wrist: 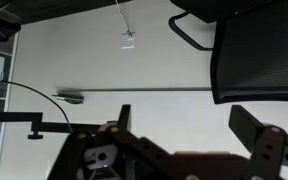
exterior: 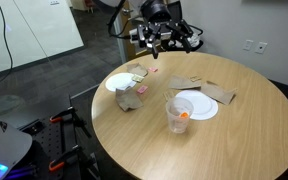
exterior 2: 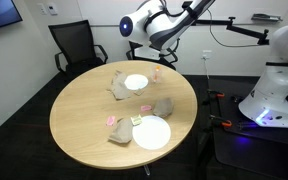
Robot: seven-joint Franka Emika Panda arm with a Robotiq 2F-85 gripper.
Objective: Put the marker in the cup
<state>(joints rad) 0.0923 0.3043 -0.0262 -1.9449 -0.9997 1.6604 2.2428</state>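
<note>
Distance separates the gripper (exterior: 165, 38) from the cup (exterior: 176, 113): the gripper hangs raised above the far edge of the worktop (exterior: 134, 140), while the cup stands upright toward the near side, just beside a white plate (exterior: 199, 106). An orange patch inside the cup looks like the marker (exterior: 184, 116), so it seems to be in. Its long axis is too small to tell. In the wrist view the camera faces a wall (wrist: 84, 60) and a chair (wrist: 254, 50), not the worktop. The fingers (wrist: 256, 130) are spread wide with nothing between them.
</note>
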